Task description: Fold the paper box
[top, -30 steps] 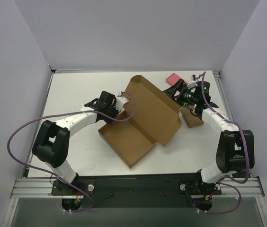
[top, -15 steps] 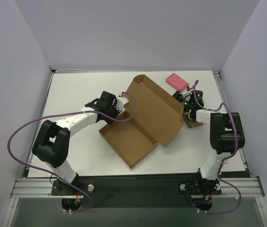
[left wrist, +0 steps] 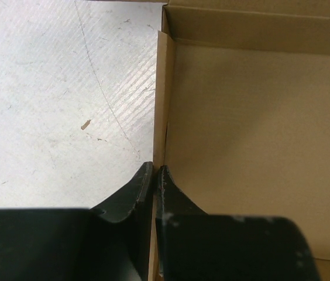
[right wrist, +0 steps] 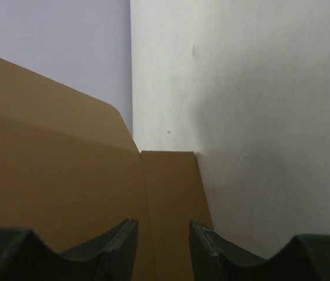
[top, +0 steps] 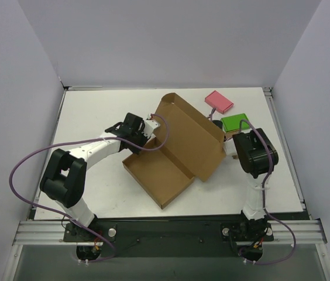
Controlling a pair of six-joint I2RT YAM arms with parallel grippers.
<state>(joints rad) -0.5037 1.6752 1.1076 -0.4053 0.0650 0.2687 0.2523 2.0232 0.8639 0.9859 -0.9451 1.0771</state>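
White table (top: 89, 111), paper box (top: 188, 137) wall pinched in left claw (left wrist: 155, 171), right claw (right wrist: 162, 225) parted over its flap.

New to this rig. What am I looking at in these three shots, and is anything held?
Two small robot arms, bolted at the near edge of a white table, each ending in a two-finger gripper. The wide picture comes from a fixed camera above and behind them; the two close-ups come from wrist cameras. On the table lie a big brown paper box, partly folded, a pink block and a green block. The left gripper is shut on an upright cardboard wall of the box. The right gripper has its jaws apart over a cardboard flap and grips nothing that I can see.
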